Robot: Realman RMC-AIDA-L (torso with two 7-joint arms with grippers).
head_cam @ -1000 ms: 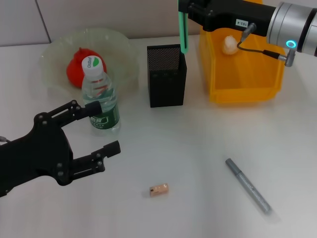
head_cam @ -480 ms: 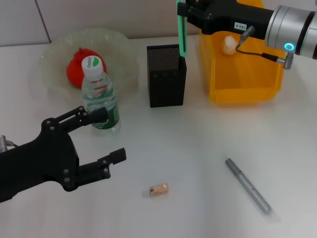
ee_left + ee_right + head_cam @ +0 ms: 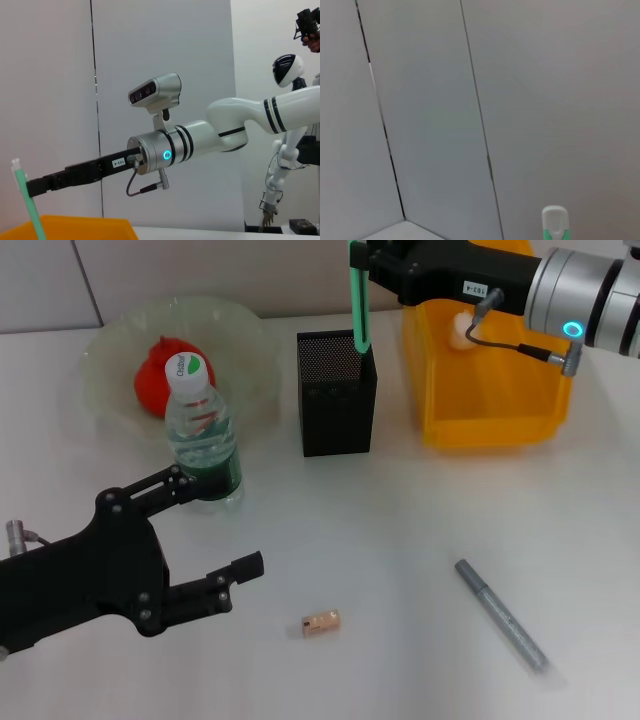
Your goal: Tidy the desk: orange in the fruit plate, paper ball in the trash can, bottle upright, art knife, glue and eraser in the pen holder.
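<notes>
My right gripper (image 3: 366, 262) is shut on a slim green stick (image 3: 359, 300) with a white end (image 3: 554, 223); I cannot tell whether it is the art knife or the glue. Its lower end hangs just above the mouth of the black mesh pen holder (image 3: 337, 410). The left gripper (image 3: 225, 523) hangs open over the table, just in front of the upright bottle (image 3: 203, 435) and to the left of the tan eraser (image 3: 321, 622). The orange (image 3: 158, 375) lies in the fruit plate (image 3: 105, 350). The paper ball (image 3: 462, 330) sits in the yellow trash can (image 3: 490, 400).
A grey pen-shaped item (image 3: 500, 615) lies flat on the table at the front right. The pen holder stands between the fruit plate and the trash can. In the left wrist view the right arm (image 3: 200, 140) stretches above the bin's edge (image 3: 75, 227).
The left gripper has moved forward and right, nearer the eraser, staying open. The right gripper has shifted the green stick slightly left over the pen holder.
</notes>
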